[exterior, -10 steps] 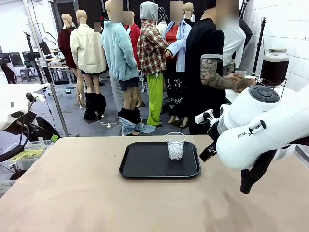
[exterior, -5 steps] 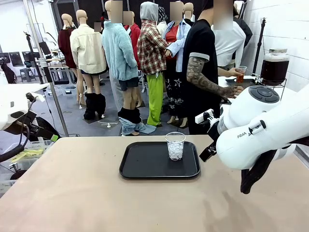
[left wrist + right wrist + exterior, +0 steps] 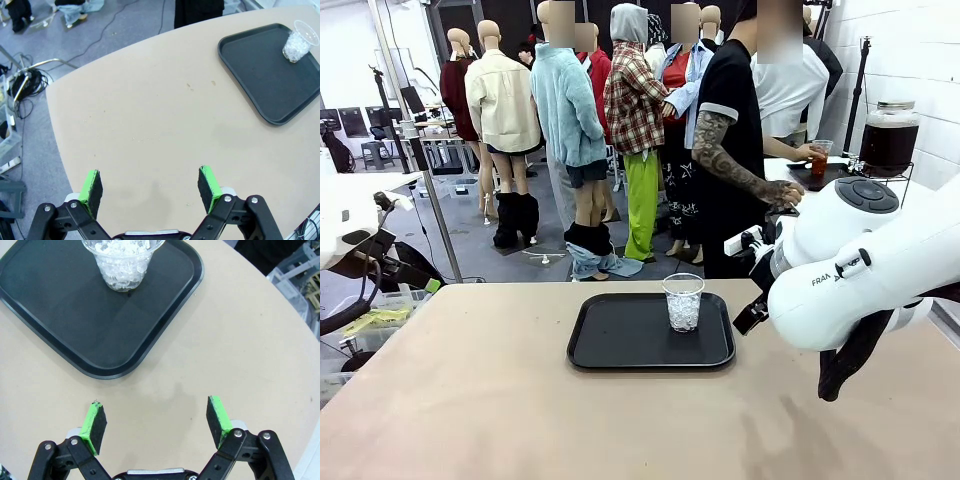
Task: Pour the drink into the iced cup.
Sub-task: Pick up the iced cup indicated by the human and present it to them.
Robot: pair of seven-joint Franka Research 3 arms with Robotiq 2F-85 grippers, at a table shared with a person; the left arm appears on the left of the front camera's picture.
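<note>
Backdrop: workshop floor (image 3: 470, 240) with cables beyond the table's far edge; white brick wall (image 3: 920, 60) at the right.
Table: beige top (image 3: 470, 400), rounded at its corners, bare on its left half.
Left gripper: the left gripper (image 3: 149, 175) hung over bare tabletop near the table's left end, its green pads (image 3: 91, 186) spread wide apart, holding and touching nothing.
Tray: black tray (image 3: 620, 345) lay flat about mid-table, toward the far edge.
Iced cup: clear plastic iced cup (image 3: 683, 302) stood upright on the tray's far right part, filled roughly halfway with crushed ice, with no coloured liquid in it.
Right gripper: the right gripper (image 3: 155, 407) hovered over bare tabletop just beside the tray's edge, jaws fully apart with nothing between them; the cup (image 3: 123, 262) sat ahead of it, apart from the fingers.
Right arm: white right arm (image 3: 860, 270) bulked over the table's right side.
Person: stood past the far edge, turned toward the right, one tattooed arm reaching down, hand (image 3: 782, 192) low.
Drink: dark brown drink filled a lidded glass dispenser jar (image 3: 889, 137) on a stand by the wall, well apart from the cup; a small clear cup (image 3: 818, 158) of amber-orange liquid was held in a hand beside it, whose I cannot tell.
Open room: wide bare tabletop lay left of and in front of the tray; a narrower strip lay between the tray and the right arm.
</note>
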